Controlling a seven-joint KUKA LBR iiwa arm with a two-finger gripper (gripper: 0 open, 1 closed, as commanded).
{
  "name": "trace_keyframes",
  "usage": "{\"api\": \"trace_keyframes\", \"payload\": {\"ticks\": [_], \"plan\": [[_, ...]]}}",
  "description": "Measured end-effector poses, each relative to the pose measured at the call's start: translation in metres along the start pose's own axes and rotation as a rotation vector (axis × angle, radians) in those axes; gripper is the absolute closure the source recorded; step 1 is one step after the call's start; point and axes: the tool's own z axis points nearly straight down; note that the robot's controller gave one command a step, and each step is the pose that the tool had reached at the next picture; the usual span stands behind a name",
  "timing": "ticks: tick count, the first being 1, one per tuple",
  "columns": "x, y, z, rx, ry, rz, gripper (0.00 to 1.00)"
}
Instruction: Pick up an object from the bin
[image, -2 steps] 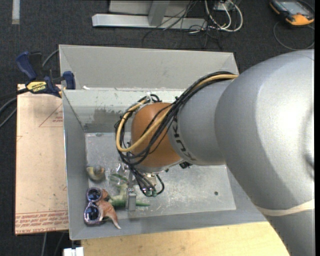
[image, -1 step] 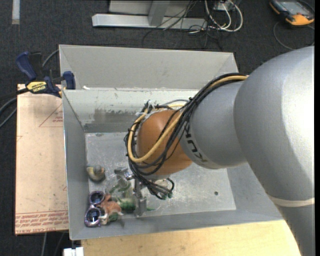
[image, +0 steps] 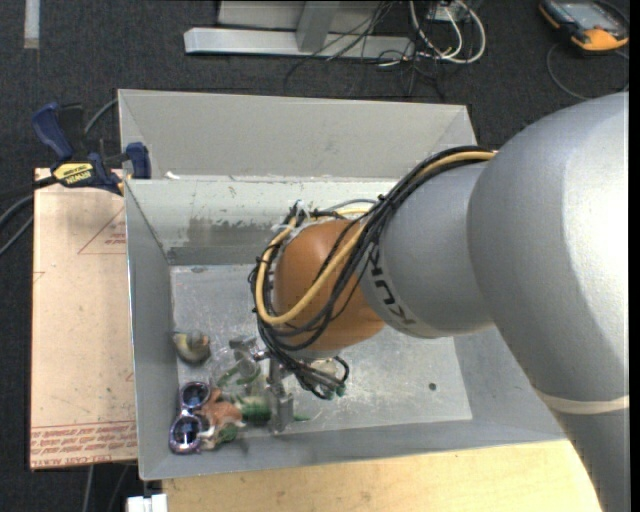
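Crowding bin front-left corner: arm over heap, sunglasses; floor right open.

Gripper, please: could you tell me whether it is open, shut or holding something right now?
Gripper: cannot be told; it is down at the heap in the lower-left corner of the bin, beside the sunglasses.
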Motion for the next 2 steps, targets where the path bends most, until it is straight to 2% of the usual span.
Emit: {"api": "trace_keyframes", "payload": {"ticks": [1,2], "plan": [[-0.007,0.028,0.005,0.007,-0.01,-0.408,1.0],[-0.01,0.052,0.005,0.006,-0.004,-0.108,1.0]]}}
